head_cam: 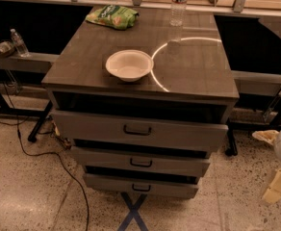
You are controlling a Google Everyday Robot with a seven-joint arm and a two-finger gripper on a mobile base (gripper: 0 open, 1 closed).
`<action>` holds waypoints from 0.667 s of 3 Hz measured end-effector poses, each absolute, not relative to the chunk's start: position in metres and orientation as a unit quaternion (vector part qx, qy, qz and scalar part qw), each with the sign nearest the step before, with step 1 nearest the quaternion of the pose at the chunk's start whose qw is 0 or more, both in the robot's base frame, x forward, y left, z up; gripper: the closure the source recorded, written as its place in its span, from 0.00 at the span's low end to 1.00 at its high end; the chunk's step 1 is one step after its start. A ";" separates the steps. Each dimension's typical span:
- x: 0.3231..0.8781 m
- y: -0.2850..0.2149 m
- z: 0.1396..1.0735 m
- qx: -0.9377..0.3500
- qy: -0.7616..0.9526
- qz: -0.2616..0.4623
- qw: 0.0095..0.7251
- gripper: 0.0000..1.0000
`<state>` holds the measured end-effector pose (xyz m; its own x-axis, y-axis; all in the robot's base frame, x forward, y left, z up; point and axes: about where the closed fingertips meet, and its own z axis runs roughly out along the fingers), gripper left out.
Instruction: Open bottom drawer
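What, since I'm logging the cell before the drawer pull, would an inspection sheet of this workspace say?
Surface: grey cabinet top, curved glare on it.
Job's things: bottom drawer, nothing touching its handle.
Clutter: white bowl, green bag, water bottle, all on top.
End effector: low at right edge, well right of the bottom drawer.
Cables: black cable across floor, left.
Surroundings: speckled floor, blue tape cross, small bottle on left ledge.
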<state>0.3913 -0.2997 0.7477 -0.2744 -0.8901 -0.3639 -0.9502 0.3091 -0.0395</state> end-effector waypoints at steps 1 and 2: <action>0.380 -0.295 0.710 -0.559 0.808 0.102 0.155 0.00; 0.377 -0.285 0.636 -0.542 0.818 0.110 0.158 0.00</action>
